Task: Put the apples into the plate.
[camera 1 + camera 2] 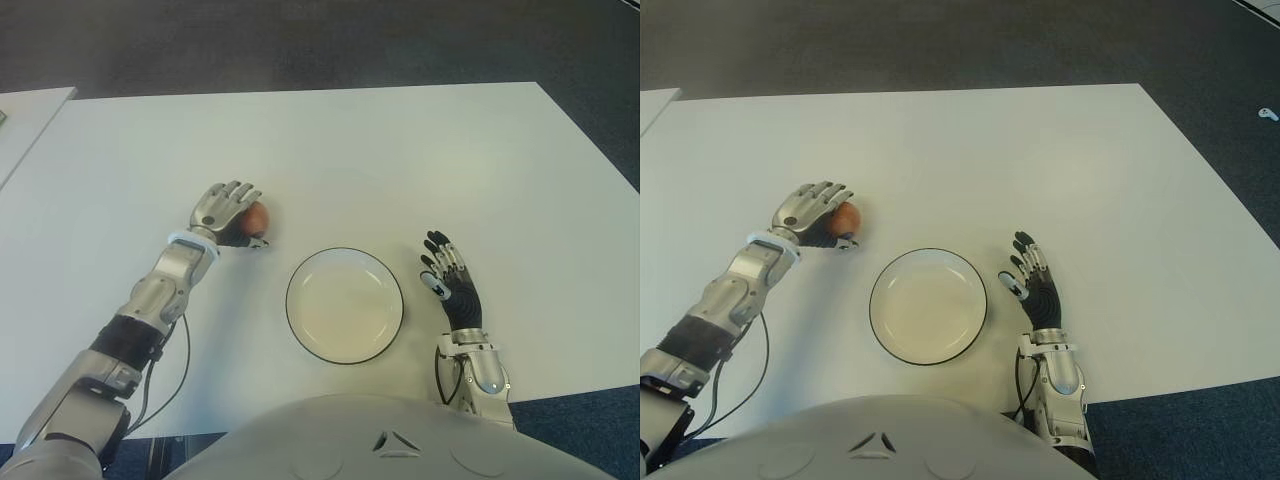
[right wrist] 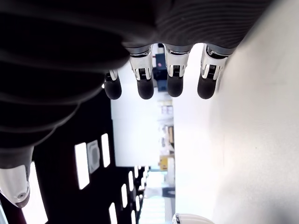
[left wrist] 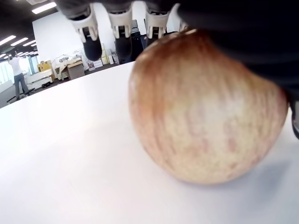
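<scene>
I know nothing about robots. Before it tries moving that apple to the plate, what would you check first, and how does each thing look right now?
1. Left robot hand at the apple: ok, the hand is right beside it.
2. Grip closed on the apple: not yet; the left wrist view shows the fingertips stretched past it, and the apple sits on the table.
3. Plate ready: ok, nothing lies in it.
4. Path from apple to plate: ok, only bare table shows between them.
5. Right robot hand out of the way: ok, open, on the plate's right side, holding nothing.
</scene>
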Robot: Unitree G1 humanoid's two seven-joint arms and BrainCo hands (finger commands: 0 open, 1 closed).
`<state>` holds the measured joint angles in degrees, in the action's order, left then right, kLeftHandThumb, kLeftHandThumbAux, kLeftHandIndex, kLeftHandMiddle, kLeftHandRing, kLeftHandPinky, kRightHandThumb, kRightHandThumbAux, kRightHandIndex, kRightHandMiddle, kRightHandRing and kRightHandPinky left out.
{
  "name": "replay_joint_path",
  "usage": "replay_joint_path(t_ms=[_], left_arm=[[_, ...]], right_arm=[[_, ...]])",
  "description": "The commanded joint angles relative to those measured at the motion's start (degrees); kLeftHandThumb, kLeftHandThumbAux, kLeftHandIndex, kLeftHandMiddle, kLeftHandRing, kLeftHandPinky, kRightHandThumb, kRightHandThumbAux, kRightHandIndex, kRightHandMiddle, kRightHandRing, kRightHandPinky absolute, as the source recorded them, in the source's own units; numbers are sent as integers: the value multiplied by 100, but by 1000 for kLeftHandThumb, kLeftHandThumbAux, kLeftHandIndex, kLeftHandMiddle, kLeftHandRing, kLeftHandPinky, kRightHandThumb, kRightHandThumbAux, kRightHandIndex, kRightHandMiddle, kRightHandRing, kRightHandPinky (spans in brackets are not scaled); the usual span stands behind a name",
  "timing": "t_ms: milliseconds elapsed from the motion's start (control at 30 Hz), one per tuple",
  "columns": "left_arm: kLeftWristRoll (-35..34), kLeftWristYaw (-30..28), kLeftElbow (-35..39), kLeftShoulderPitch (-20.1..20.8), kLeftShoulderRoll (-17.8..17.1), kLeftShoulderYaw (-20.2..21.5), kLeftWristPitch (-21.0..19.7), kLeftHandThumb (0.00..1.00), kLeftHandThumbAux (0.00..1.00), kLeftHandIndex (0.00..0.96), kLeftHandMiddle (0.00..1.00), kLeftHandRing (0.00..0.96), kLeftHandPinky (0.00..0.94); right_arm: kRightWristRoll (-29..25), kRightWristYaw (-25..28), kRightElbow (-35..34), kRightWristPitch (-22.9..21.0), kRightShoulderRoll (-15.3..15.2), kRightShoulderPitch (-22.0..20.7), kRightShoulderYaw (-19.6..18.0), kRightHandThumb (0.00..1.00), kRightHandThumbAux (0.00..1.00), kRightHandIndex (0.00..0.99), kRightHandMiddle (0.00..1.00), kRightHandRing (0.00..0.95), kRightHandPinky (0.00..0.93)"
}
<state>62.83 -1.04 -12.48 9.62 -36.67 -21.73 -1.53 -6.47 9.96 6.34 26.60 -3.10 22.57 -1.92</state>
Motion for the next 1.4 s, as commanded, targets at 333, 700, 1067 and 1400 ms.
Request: replay_joint_path(t_ms=[333,700,1067,1400], left_arm=[[-140,334,-1206,205,67,-239,90,191,471,0,0,0,0],[-394,1561,-2708,719,302,-454,379,373,588,158,146,127,188],[-498,2301,-3685,1173,507,-758,452,794,674,412,483,521,487],[-957,1812,-2740,936,369,-675,466,849,668,402,515,763,776]], right_arm=[[-136,65,293,-290,20,244,-69,129,539,0,0,0,0],[-296,156,96,-531,47,334,-61,114,574,0,0,0,0],[-501,237,-196,-829,42,425,-67,126,623,0,0,0,0],[-484,294,-309,-910,-13,454,-77,126,637,0,0,0,0]])
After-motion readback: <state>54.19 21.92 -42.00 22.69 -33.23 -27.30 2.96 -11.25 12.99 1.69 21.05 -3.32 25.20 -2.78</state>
